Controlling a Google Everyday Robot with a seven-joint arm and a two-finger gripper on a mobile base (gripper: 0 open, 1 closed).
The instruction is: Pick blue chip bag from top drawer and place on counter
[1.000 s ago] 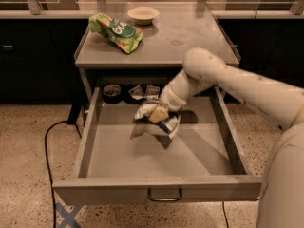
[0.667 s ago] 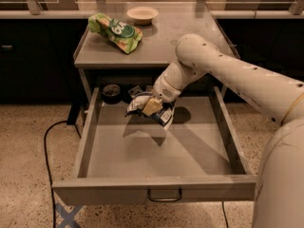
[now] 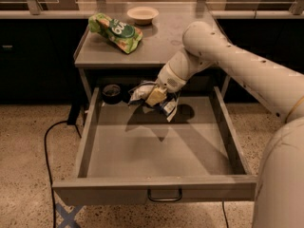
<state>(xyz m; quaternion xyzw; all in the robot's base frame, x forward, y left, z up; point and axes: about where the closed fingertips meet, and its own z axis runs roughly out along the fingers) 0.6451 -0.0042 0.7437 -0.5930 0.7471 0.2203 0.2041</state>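
Note:
The top drawer (image 3: 156,190) stands pulled out, a dark wire handle on its front panel. My gripper (image 3: 155,97) is shut on the blue chip bag (image 3: 167,106), a crinkled blue and white foil bag. It holds the bag in the air above the back of the drawer, just below the front edge of the counter (image 3: 156,46). The bag's shadow lies on the drawer floor below. My white arm reaches in from the right.
A green-and-white snack bag (image 3: 115,31) lies on the counter's left side and a pale bowl (image 3: 142,14) at its back. A dark round object (image 3: 112,92) sits in the drawer's back left corner. A black cable runs over the floor at left.
My gripper has lifted the blue chip bag up out of the drawer and moved it back toward the counter's front edge.

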